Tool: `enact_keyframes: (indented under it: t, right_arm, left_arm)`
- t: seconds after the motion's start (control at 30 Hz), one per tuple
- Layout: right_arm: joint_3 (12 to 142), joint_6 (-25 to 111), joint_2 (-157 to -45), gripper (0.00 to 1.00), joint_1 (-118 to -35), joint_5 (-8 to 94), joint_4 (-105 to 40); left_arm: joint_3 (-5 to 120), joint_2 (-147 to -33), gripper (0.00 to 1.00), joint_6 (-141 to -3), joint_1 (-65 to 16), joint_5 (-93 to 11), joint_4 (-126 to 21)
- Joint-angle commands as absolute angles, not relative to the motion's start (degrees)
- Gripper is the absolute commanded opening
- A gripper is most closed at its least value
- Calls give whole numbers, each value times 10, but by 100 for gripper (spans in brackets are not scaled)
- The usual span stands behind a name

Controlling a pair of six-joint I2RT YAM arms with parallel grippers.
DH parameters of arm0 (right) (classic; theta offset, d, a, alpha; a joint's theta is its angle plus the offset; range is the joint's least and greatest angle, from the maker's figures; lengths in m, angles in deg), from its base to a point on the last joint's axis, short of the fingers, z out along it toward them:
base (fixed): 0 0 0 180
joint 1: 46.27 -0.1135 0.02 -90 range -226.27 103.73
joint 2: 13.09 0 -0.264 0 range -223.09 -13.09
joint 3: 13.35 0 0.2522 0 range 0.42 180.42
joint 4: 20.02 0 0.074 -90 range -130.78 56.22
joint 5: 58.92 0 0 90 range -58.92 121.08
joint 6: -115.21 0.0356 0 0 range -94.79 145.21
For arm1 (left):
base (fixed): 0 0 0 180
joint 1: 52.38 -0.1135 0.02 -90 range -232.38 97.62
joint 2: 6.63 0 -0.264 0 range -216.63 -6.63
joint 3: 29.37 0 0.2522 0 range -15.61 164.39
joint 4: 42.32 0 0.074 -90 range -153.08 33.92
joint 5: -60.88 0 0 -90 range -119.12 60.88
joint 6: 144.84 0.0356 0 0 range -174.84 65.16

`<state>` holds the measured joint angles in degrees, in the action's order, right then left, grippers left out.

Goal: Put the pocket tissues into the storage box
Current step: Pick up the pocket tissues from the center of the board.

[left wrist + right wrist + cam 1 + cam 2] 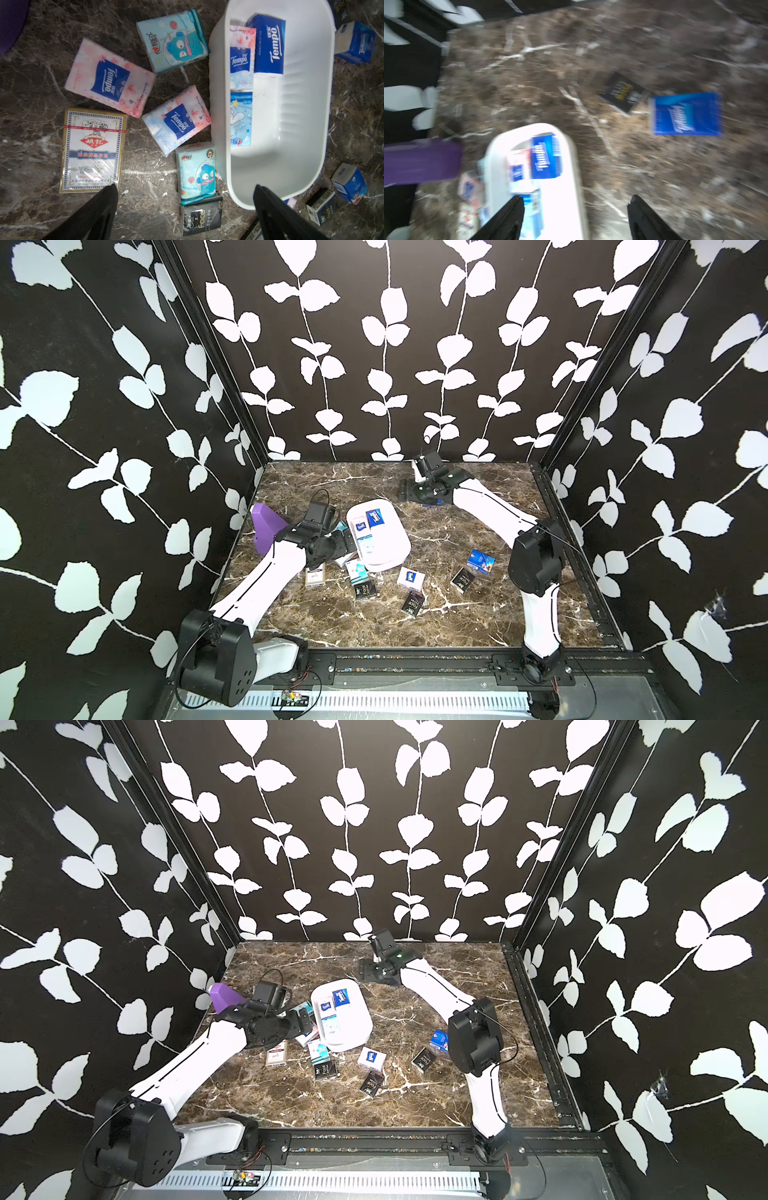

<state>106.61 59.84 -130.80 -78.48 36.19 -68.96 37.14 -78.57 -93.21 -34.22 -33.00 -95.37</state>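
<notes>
Top views, box: the white storage box [390,545] [353,1025] is sitting left of the middle of the marble tabletop [457,614], with a few pocket tissues [374,517] lying inside it.
Top views, loose packs: others are lying scattered in front of the box and to its right, among them a white-and-blue pack [410,578] and a blue pack [480,561].
Top views, left arm: the left gripper [347,545] is hanging low just beside the box's left wall, with the purple block [266,526] lying behind that arm.
Top views, right arm: the right gripper [406,492] is hanging over the far side of the table, apart from the box.
Left wrist view, fingers: the black fingers [99,207] are standing wide apart, gripping nothing.
Left wrist view, in the box: a dark blue Tempo pack [268,43], a pink-and-blue Tempo pack [242,58] and a light blue cartoon pack [241,118] are lying along one wall.
Left wrist view, outside: two pink Tempo packs [110,76], two teal cartoon packs [172,41], a black Face pack [201,216] and a card box [92,149] are lying on the marble beside the box.
Right wrist view, fingers: the picture is blurring, yet the fingers [504,218] are showing well apart with nothing between them.
Right wrist view, surroundings: the box end is showing just beyond the fingertips, and a bright blue pack [686,114] and a black pack [620,93] are lying apart from it.
</notes>
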Motion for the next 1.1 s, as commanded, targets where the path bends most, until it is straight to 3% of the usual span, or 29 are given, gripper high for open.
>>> enact_keyframes:
  t: [0.0, 0.43, 0.7, 1.07]
  right_arm:
    - [1045, 646, -1302, 81, -758, 331, -708]
    - [1100, 979, -1403, 83, -719, 346, -639]
    - [1094, 1134, -1409, 83, -713, 277, -635]
    - [1205, 1233, -1495, 81, -695, 280, -696]
  left_arm:
    - [391, -792, 99, -938, -345, -340, -952]
    - [390, -802, 99, -966, -346, -330, -918]
    - [354, -768, 99, -976, -345, -303, -915]
    - [336, -743, 99, -977, -346, -287, -927]
